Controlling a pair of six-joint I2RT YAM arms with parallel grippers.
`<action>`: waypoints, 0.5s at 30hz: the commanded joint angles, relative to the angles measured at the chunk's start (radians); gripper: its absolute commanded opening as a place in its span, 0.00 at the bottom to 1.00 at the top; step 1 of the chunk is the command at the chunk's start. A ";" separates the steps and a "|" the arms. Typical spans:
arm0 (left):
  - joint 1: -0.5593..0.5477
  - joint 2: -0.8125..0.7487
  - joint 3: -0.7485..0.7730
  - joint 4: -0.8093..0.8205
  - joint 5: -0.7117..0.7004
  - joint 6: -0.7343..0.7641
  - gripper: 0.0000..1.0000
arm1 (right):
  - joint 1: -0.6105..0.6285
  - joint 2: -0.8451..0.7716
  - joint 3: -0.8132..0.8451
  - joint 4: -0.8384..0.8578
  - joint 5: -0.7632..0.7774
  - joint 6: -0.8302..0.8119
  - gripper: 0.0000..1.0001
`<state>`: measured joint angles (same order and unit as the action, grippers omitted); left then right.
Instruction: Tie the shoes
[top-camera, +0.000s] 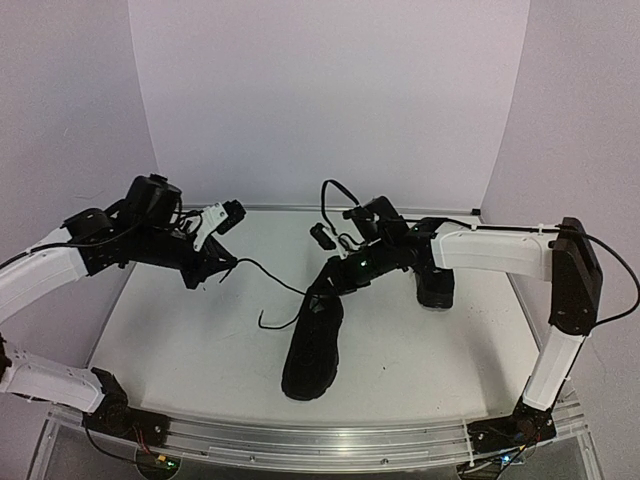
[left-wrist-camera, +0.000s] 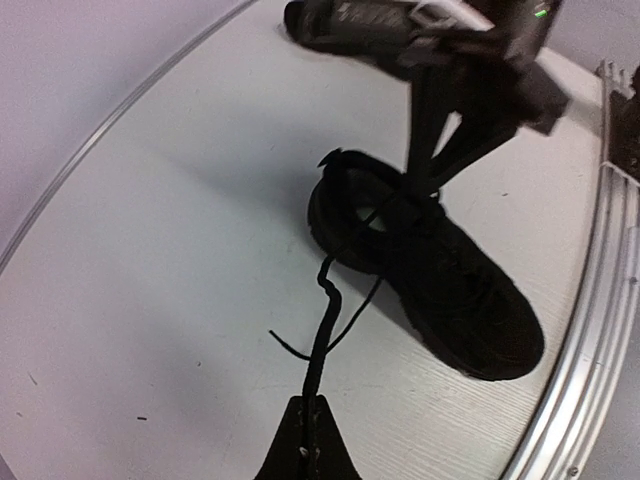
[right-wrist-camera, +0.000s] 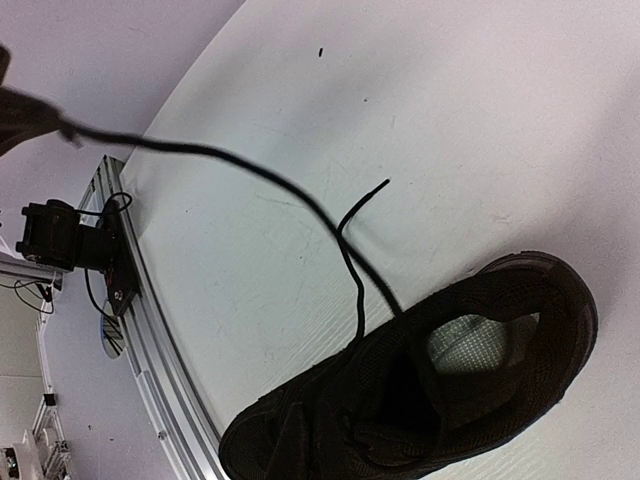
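Top view, left claw: the left claw (top-camera: 232, 264) is at the left of the tabletop (top-camera: 200, 340), pressed together on the end of a thin black lace (top-camera: 275, 276).
Top view, lace: it runs from that claw rightwards to the near shoe (top-camera: 313, 340). A second, loose lace end (top-camera: 280, 324) lies on the tabletop just left of the shoe.
Top view, shoes: the near shoe sits mid-tabletop, toe towards the arm bases. The other shoe (top-camera: 437, 285) stands further right, partly hidden behind the right arm.
Top view, right claw: the right claw (top-camera: 328, 285) hangs over the near shoe's opening.
Left wrist view, grip: the two fingers meet on the lace, which rises in a kinked line to the shoe's opening.
Left wrist view, right claw: it comes down to a narrow point at the rim of the shoe's opening, fingers together. I cannot tell whether it pinches anything.
Right wrist view, shoe: the near shoe fills the lower right, with a pale insole (right-wrist-camera: 465, 340) showing inside.
Right wrist view, lace: one strand stretches off the upper left, and the loose end curls on the tabletop beside it.
Right wrist view, edge: a metal rail (right-wrist-camera: 150, 330) borders the tabletop.
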<state>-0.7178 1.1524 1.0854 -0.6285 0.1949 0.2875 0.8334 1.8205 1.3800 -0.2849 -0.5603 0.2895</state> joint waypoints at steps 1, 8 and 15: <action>-0.007 -0.137 0.007 -0.025 0.208 -0.002 0.00 | -0.008 0.023 0.029 0.029 0.023 0.020 0.00; -0.041 -0.113 0.049 -0.139 0.375 0.060 0.00 | -0.012 0.033 0.041 0.035 0.027 0.034 0.00; -0.257 -0.013 0.105 -0.127 0.313 0.100 0.00 | -0.020 0.051 0.053 0.039 0.015 0.039 0.00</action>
<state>-0.8670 1.0840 1.1015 -0.7525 0.5121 0.3443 0.8192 1.8500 1.3823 -0.2768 -0.5465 0.3203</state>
